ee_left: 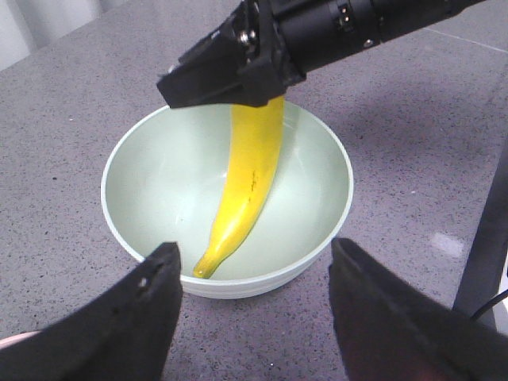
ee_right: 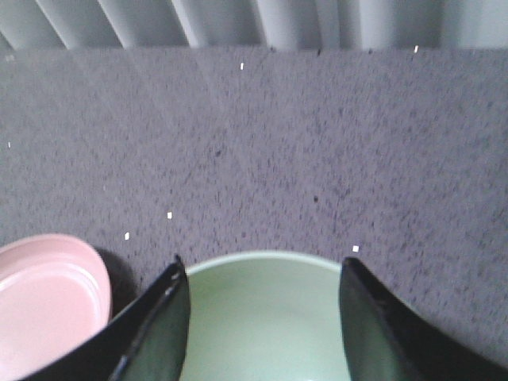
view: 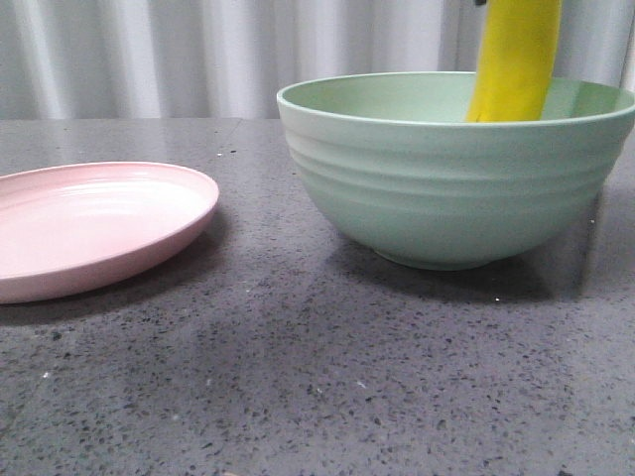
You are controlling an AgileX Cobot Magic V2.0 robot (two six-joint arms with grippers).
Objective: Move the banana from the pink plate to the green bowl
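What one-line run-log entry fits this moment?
banana: upright, lower tip inside green bowl | right gripper: at banana's top, grip unclear | left gripper: open, empty | pink plate: empty

Items shown, by count: one banana; one green bowl; one pink plate; one speckled grey bench carrying the bowl and plate. Two end effectors appear: the right end effector and the left end effector, each with two fingers.
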